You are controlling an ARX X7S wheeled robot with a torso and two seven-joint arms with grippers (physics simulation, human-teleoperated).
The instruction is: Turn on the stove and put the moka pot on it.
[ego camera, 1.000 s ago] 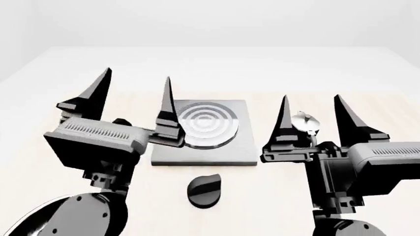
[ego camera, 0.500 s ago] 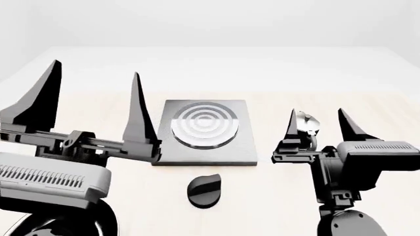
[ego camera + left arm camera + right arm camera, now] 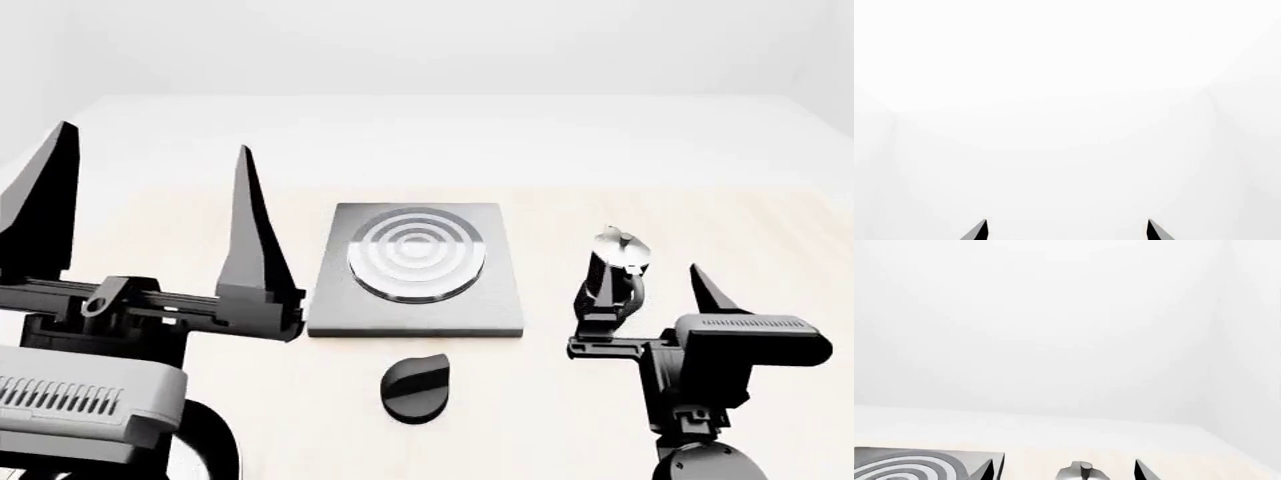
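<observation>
Meanwhile, right claw point(image 3: 650, 281) gapes short of the moka pot point(image 3: 617, 263).

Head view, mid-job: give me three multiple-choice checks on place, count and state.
1. The small black moka pot with silver lid stands:
A. on the burner
B. on the table, on the right arm's side of the flat grey square stove plate
C. in the left gripper

2. Round black knobs on the table:
A. one
B. two
C. three

3. The left gripper is:
A. shut on the pot
B. shut, empty
C. open, empty

Answers: 1 B, pot clear of plate. 2 A, one before the plate. 3 C, fingers spread.
</observation>
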